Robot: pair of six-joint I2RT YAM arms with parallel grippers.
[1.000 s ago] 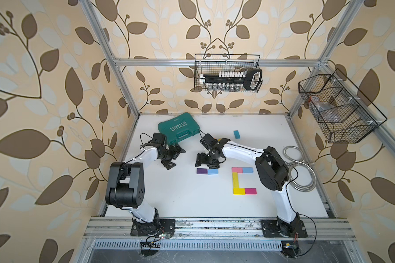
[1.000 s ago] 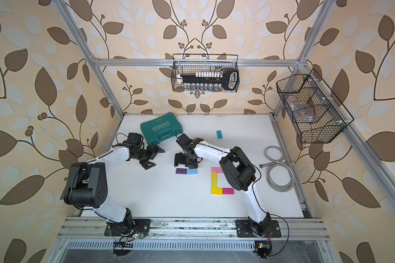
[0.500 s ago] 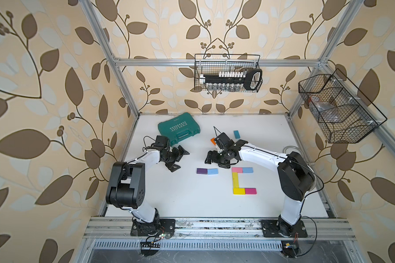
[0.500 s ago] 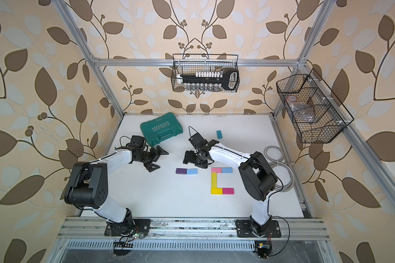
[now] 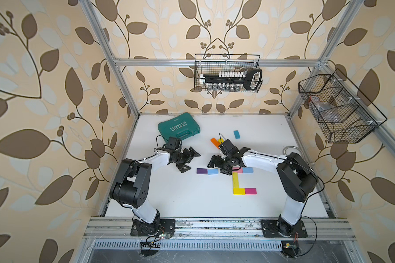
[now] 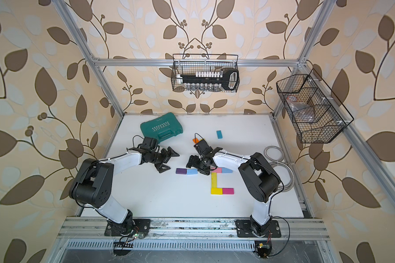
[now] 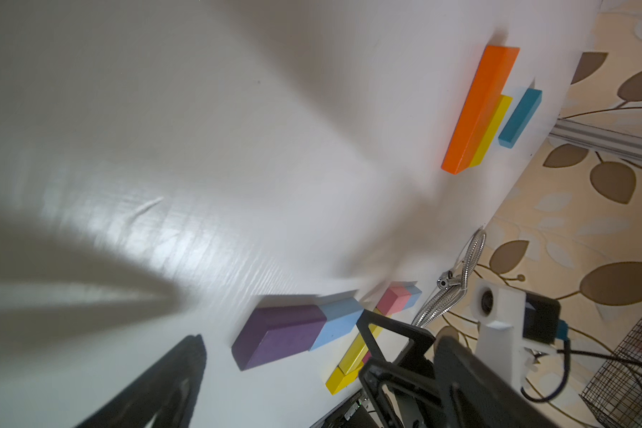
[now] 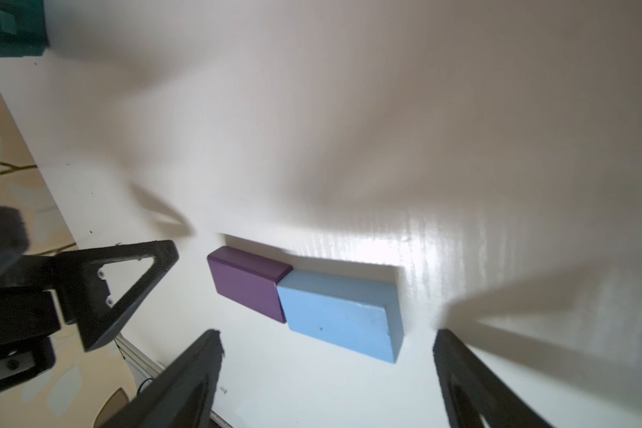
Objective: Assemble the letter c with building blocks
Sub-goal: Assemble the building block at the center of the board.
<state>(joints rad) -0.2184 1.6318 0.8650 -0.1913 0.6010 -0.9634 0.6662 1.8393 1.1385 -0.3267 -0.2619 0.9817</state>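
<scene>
Part of a letter lies on the white table (image 5: 169, 205): a pink block (image 5: 237, 169) and a light blue block (image 5: 248, 170) in a row, a long yellow block (image 5: 235, 180) below them, then a yellow (image 5: 238, 191) and a magenta block (image 5: 250, 191). To its left a purple block (image 5: 202, 171) touches another light blue block (image 5: 212, 172). Orange (image 5: 214, 143), yellow (image 5: 220, 140) and teal (image 5: 237, 134) blocks lie further back. My right gripper (image 5: 218, 167) stands open and empty by the light blue block (image 8: 341, 315). My left gripper (image 5: 191, 161) is open and empty beside the purple block (image 7: 278, 337).
A big green case (image 5: 179, 130) lies at the back left, just behind my left wrist. A coiled metal hose (image 6: 281, 168) rests along the right edge of the table. Wire baskets (image 5: 228, 75) hang on the back and right walls, above the table.
My right arm has drawn back to the right, baring the orange and yellow blocks, and its gripper has moved right with it. My left gripper has moved right.
</scene>
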